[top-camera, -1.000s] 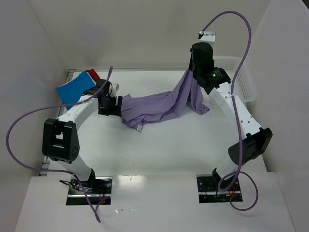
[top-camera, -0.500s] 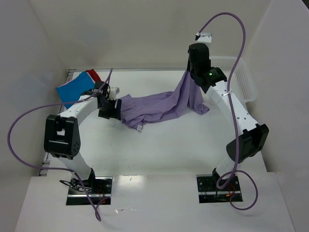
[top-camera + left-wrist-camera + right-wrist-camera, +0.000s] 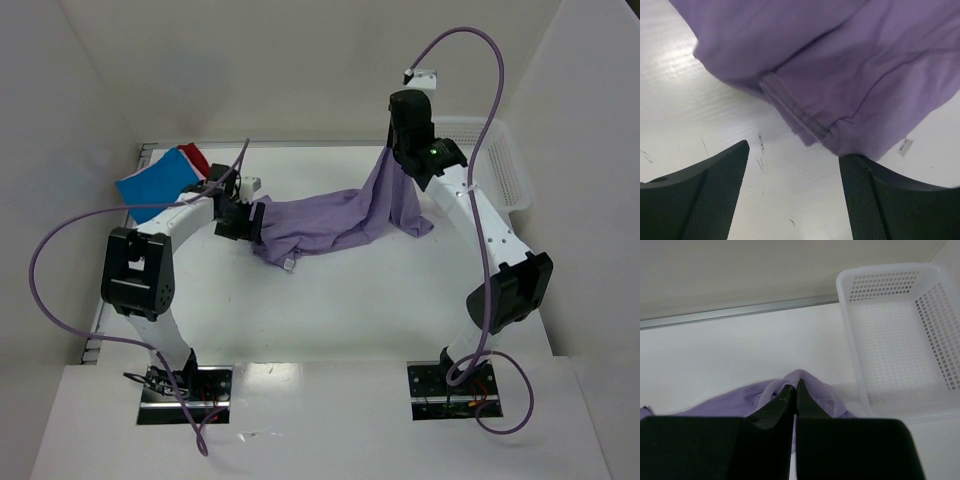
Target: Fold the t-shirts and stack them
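The large lavender-purple cloth t-shirt (image 3: 320,222) lies across the middle of the white table (image 3: 350,295), between my arms. Its right end hangs pinched in my right gripper (image 3: 795,390), just left of the white plastic mesh basket (image 3: 507,172) at the table's right edge. My left gripper (image 3: 792,156) stands at its left end, jaws apart. The folded blue cloth t-shirt (image 3: 150,186) lies in the far left corner, with the folded red cloth t-shirt (image 3: 193,156) behind it.

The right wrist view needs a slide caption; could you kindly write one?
Right pincer shut on a raised fold of the lavender t-shirt, white mesh basket nearby.
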You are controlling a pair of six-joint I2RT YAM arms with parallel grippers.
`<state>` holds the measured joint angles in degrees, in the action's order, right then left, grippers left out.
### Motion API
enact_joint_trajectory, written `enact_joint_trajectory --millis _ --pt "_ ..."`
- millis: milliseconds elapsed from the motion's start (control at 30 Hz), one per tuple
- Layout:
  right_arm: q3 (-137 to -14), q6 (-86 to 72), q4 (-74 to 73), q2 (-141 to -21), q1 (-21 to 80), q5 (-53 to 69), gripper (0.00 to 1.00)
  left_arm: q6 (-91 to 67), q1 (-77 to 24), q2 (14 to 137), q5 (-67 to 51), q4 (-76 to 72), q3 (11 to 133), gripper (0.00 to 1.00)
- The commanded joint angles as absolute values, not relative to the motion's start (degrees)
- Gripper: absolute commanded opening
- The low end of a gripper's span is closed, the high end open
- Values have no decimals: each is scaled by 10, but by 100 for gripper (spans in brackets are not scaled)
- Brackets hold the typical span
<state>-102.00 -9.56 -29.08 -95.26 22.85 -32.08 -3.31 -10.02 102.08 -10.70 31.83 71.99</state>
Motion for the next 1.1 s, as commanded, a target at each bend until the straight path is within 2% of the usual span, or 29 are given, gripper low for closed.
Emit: enact_joint_trajectory --millis 0,400,700,800,833,867,1067 --pt "-1049 -102 -265 -956 220 -324 0 -35 -105 1041 -96 283 759 81" --pt "-1054 -107 -265 -972 220 -319 0 -25 -110 1085 -149 250 804 84" --pt "-1054 -107 -265 -972 214 -314 0 76 -123 1091 -200 245 802 84" --pt "-1054 -107 -260 -972 214 -314 0 81 -123 1091 -215 245 802 69" --pt "-1054 -107 -260 -972 214 -314 0 76 -123 1091 -215 245 802 61" --pt "-1054 -107 -260 -972 214 -314 0 76 -123 1091 -215 245 802 48" --pt "-1049 -107 -260 -972 203 -314 0 59 -123 1078 -203 250 814 16"
